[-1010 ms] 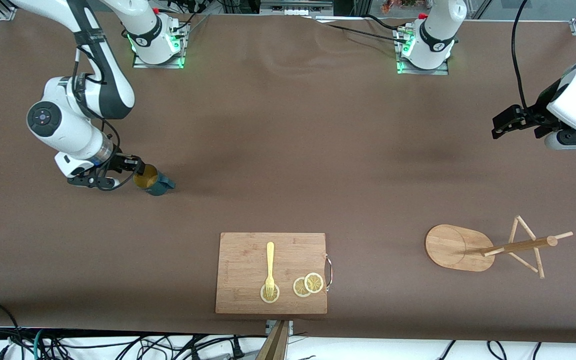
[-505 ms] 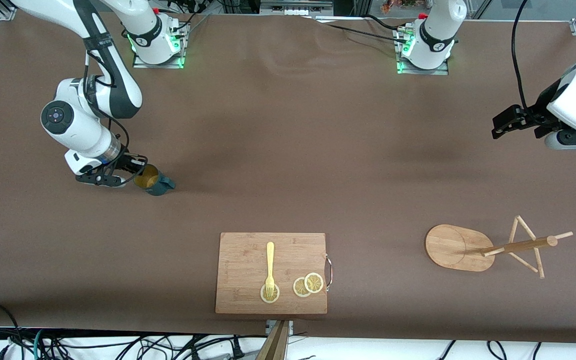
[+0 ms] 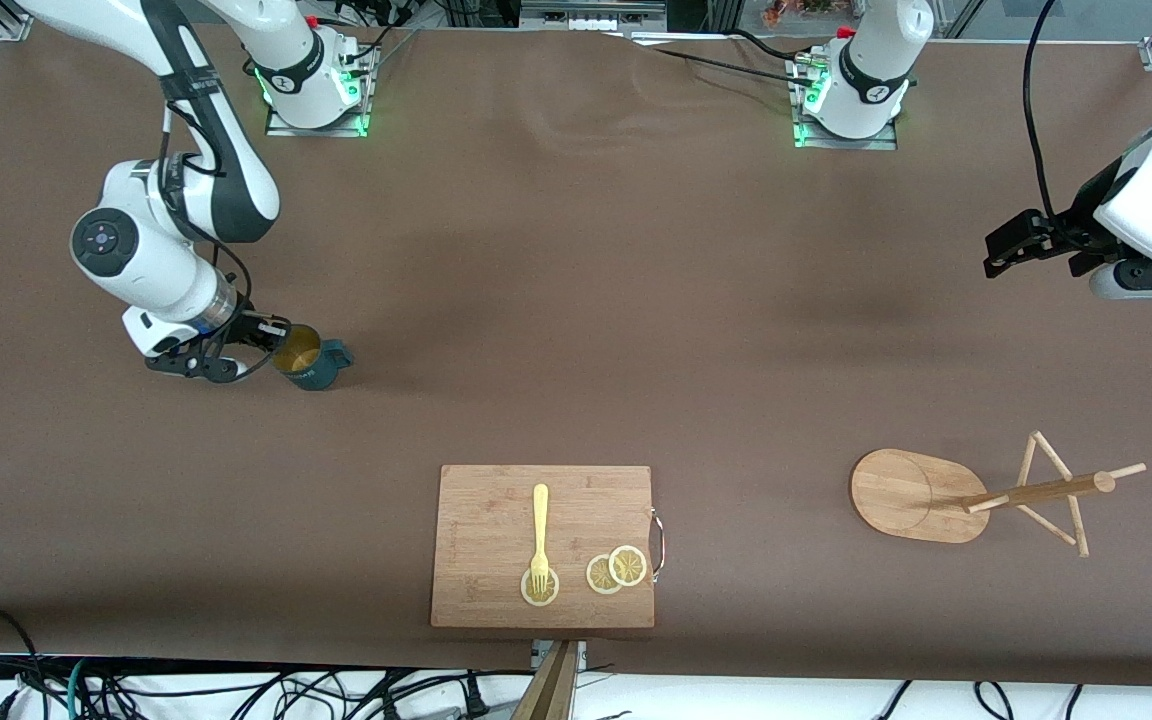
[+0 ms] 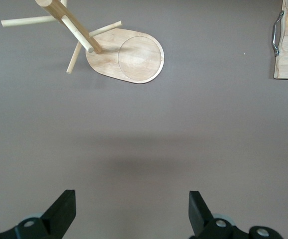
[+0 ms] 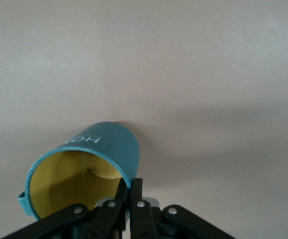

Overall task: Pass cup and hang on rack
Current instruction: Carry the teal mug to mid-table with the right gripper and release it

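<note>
Two lemon slices [image 3: 617, 569] lie touching each other on the wooden cutting board [image 3: 496, 500] at the desk [image 3: 576, 300] edge nearest the front camera, with a yellow fork [image 3: 540, 540] resting its tines on a third slice [image 3: 539, 588]; none of that has stirred. Farther from that camera, toward the left arm's end of the desk, the bamboo mug rack [image 3: 986, 495] stands on its oval base with every peg bare. Farther still, toward the right arm's end, is where the change lies: the right claw [image 3: 274, 343], which a second ago stood apart around the rim, has now come together on the wall of the teal cup [image 3: 308, 360], one finger inside the yellow interior and one outside, as the right wrist view shows at the rim [image 5: 126, 181]. The cup now looks tipped and perhaps slightly raised, handle pointing away from the claw, though whether it is clear of the desk cannot be told. By my judgement the grasp is made and the lift toward the handover comes next. The left claw [image 3: 1026, 245] waits in the air over the desk at its own end, fingers [image 4: 64, 211] wide apart and holding nothing.
</note>
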